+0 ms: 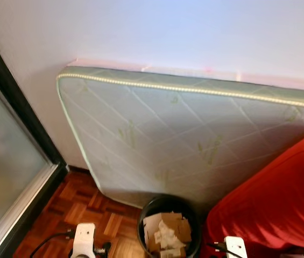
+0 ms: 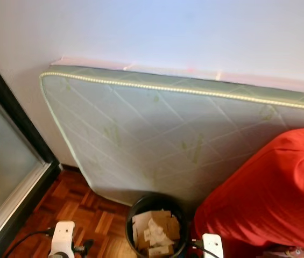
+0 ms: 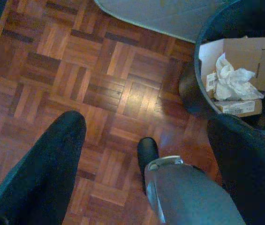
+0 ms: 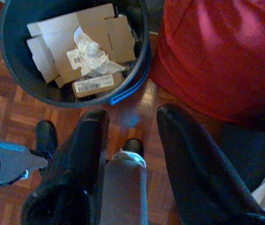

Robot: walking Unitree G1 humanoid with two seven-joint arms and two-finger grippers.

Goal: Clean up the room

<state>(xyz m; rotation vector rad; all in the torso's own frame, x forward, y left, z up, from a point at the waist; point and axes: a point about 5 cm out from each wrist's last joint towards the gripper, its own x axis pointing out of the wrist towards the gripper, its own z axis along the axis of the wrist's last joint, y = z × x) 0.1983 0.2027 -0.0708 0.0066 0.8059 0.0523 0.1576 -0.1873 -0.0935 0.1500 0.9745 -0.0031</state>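
Note:
A black round bin (image 1: 143, 216) stands on the parquet floor against the foot of a mattress. Flattened cardboard (image 1: 169, 222), a small labelled box (image 4: 93, 85) and crumpled white paper (image 4: 91, 54) fill it. Both arms hang low at the bottom edge of the eye views. My left gripper (image 3: 145, 123) is open over bare floor, beside the bin (image 3: 193, 89), with nothing between its fingers. My right gripper (image 4: 132, 117) is open too, hanging over the floor between the bin (image 4: 10, 70) and a red cushion, and holds nothing.
A pale green quilted mattress (image 1: 168, 134) leans on its side against the white wall. A large red cushion (image 1: 281, 199) crowds the right, touching the bin. A frosted sliding door with a dark frame (image 1: 6, 161) bounds the left. Parquet floor (image 3: 76, 70) lies open to the bin's left.

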